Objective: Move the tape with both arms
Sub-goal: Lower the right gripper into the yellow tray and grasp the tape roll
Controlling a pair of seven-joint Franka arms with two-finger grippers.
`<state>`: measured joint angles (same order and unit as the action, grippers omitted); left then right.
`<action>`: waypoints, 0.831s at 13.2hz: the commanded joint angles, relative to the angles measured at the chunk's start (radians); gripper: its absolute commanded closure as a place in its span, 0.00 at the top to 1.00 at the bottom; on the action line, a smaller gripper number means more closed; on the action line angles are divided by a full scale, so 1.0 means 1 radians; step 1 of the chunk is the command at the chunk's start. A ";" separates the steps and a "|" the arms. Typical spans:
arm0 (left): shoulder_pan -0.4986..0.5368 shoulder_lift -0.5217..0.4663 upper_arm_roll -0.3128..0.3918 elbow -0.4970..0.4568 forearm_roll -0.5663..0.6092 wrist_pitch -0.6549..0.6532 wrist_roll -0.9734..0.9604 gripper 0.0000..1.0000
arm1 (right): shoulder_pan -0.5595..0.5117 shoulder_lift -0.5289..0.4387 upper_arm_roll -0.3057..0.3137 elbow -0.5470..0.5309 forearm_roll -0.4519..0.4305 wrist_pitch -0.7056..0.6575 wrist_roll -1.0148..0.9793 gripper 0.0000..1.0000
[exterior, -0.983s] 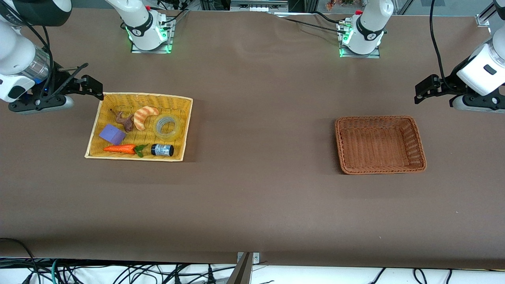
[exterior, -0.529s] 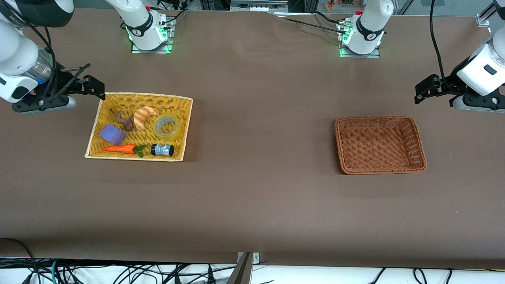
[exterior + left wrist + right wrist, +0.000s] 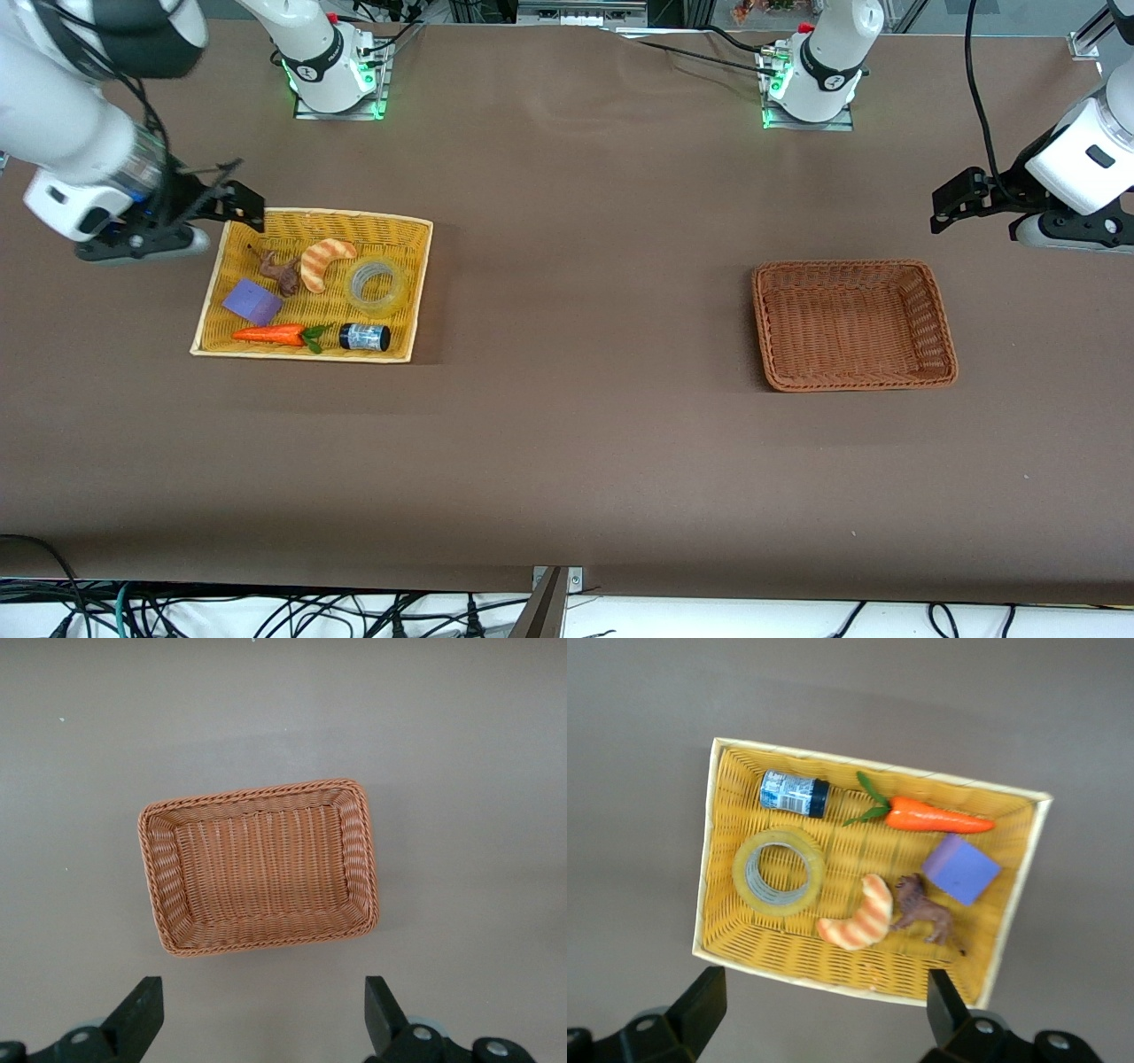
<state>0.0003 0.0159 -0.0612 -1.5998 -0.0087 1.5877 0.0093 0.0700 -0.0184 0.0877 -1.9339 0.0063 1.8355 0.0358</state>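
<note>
One tape (image 3: 378,286) lies flat in the yellow basket (image 3: 423,266) with one jar (image 3: 364,337) whose label is perhaps too small to read, one carrot (image 3: 268,334), one purple block (image 3: 252,301), one croissant (image 3: 323,261) and one animal figure (image 3: 282,273), while one brown basket (image 3: 941,319) sits toward the left arm's end; the right gripper (image 3: 237,206) hangs over that yellow basket's corner and the left gripper (image 3: 952,202) waits past the brown basket, both with fingers apart.

You see yellowish tape (image 3: 378,285), an orange carrot (image 3: 269,334), a purple block (image 3: 252,301), a striped croissant (image 3: 321,262), yellow basket (image 3: 312,223), brown basket (image 3: 942,321).
</note>
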 commanded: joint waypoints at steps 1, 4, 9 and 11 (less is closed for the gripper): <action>0.003 0.012 -0.003 0.032 0.010 -0.025 0.023 1.00 | -0.006 0.020 0.038 -0.152 -0.008 0.161 0.059 1.00; 0.003 0.012 -0.003 0.032 0.010 -0.025 0.024 1.00 | -0.006 0.058 0.040 -0.313 -0.008 0.370 0.059 1.00; 0.004 0.012 -0.003 0.032 0.010 -0.025 0.023 1.00 | -0.006 0.207 0.040 -0.401 -0.005 0.591 0.059 1.00; 0.003 0.012 -0.003 0.032 0.010 -0.023 0.024 1.00 | -0.004 0.257 0.040 -0.396 0.000 0.657 0.059 1.00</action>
<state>0.0003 0.0166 -0.0612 -1.5986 -0.0086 1.5877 0.0110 0.0701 0.2072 0.1217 -2.3347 0.0063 2.4432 0.0807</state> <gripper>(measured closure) 0.000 0.000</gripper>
